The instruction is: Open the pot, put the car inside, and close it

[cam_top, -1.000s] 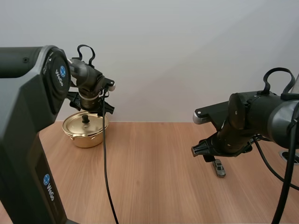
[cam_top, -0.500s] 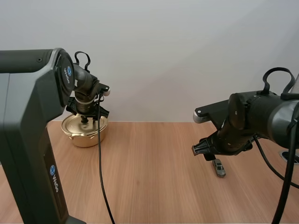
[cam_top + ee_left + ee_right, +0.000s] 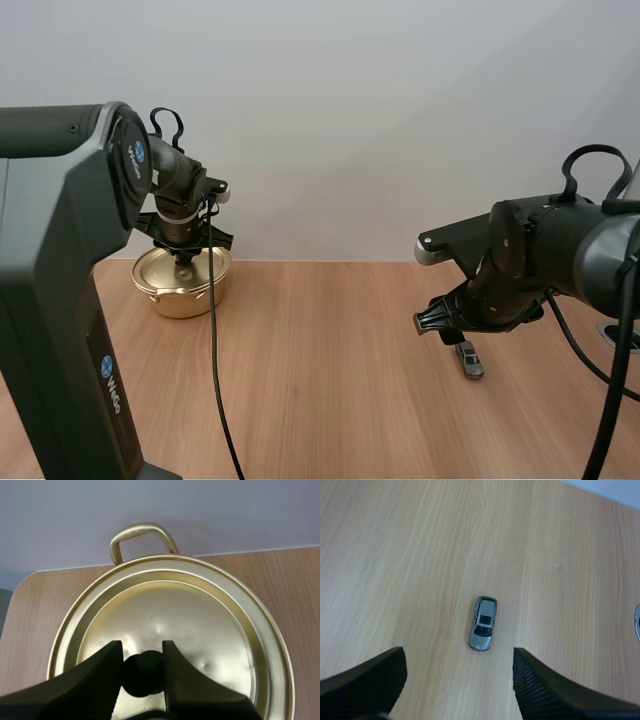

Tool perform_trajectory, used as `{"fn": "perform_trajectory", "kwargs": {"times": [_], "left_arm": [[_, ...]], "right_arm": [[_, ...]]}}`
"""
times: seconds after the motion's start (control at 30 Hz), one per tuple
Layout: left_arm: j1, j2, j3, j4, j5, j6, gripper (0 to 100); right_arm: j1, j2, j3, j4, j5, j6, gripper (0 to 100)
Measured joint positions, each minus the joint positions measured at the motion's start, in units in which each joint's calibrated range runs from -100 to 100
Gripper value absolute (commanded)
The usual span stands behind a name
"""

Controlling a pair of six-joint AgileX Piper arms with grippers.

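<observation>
light-brown wooden table (image 3: 330, 400), straight grain, lying flat beneath the right fingers (image 3: 550, 692). rounded table corner (image 3: 27, 597) beyond the left fingers (image 3: 97, 677). plain, uniform pale grey wall (image 3: 400, 120) rising beyond the fingers at the table's far edge. soft, even lighting; faint shadows on the wood.

end effector (image 3: 142, 652) flanking lid knob (image 3: 144, 676), seemingly pinching

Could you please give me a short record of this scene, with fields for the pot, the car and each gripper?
pot: gold, on the table, lid on
knob: black, at the lid's centre
left gripper: fingers against both sides of the knob, lid not yet lifted
car: small, grey, on the table
right gripper: open, above the car, not touching it
</observation>
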Motion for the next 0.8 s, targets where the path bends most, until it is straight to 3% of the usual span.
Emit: {"fn": "perform_trajectory", "kwargs": {"times": [0.23, 0.47, 0.63, 0.8], "left_arm": [[0.0, -8.57, -7.61, -1.81, 5.06, 0.0, 0], [0.0, -19.56, -11.7, -9.75, 9.75, 5.25, 0], [0.0, -26.88, -11.77, -16.43, 15.72, 10.36, 0], [0.0, -32.26, -11.77, -17.78, 20.5, 11.45, 0]], "right_arm": [[0.0, 0.0, 0.0, -1.51, -0.84, 5.88, 100], [-1.49, 0.76, 0.0, -6.55, -6.46, 14.13, 100], [-3.47, 5.21, 0.52, -5.56, -11.53, 16.04, 100], [-3.57, 12.23, 0.52, -3.82, -12.32, 16.04, 100]]}}
